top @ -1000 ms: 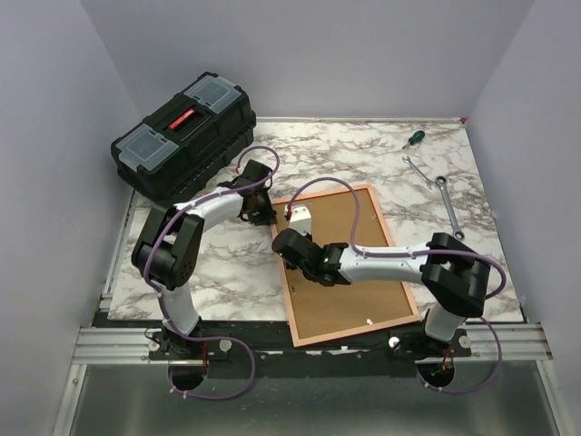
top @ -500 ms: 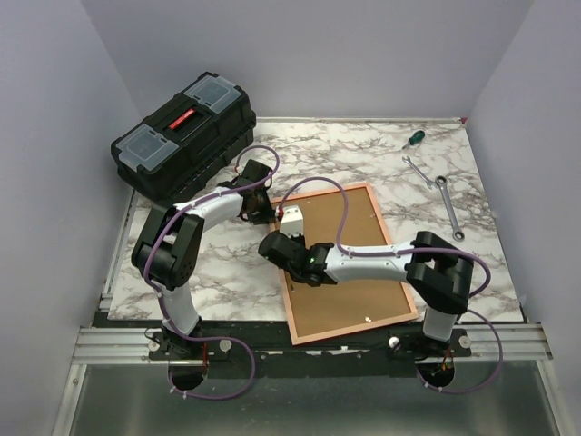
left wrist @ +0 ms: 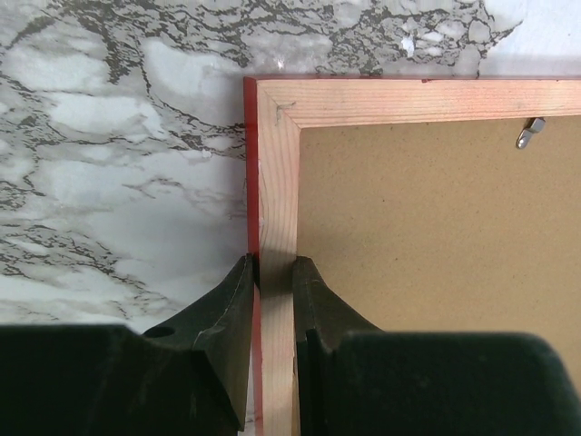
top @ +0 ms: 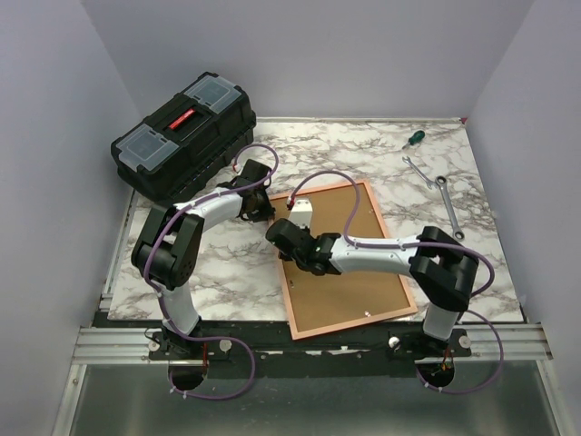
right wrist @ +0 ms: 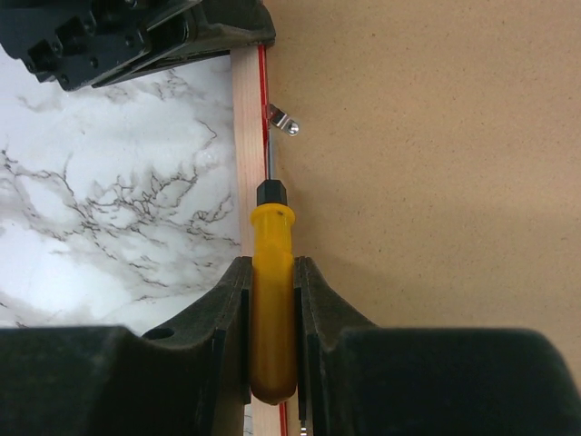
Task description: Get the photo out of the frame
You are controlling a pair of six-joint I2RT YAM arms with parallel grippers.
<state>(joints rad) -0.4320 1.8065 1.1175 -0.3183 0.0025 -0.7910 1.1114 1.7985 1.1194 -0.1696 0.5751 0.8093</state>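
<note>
The red frame (top: 354, 324) lies face down with its brown backing board (top: 363, 286) up. The photo is hidden beneath that board. My left gripper (top: 261, 211) is shut on the frame's left rail (left wrist: 277, 182) near the far corner, one finger outside it and one on the board (left wrist: 436, 245). My right gripper (top: 283, 232) is shut on a yellow-handled screwdriver (right wrist: 272, 236). The screwdriver's shaft runs along the rail (right wrist: 245, 136), and its tip sits at a small metal clip (right wrist: 283, 120). The left gripper (right wrist: 136, 36) shows just beyond that clip.
A black toolbox (top: 184, 134) stands at the back left. A green-handled screwdriver (top: 413, 138) and two wrenches (top: 419, 170) (top: 449, 209) lie at the back right. Another metal clip (left wrist: 529, 133) sits on the far rail.
My right gripper, holding the screwdriver, edged slightly farther back along the frame's left rail. The frame shifted slightly. The left arm stayed still.
</note>
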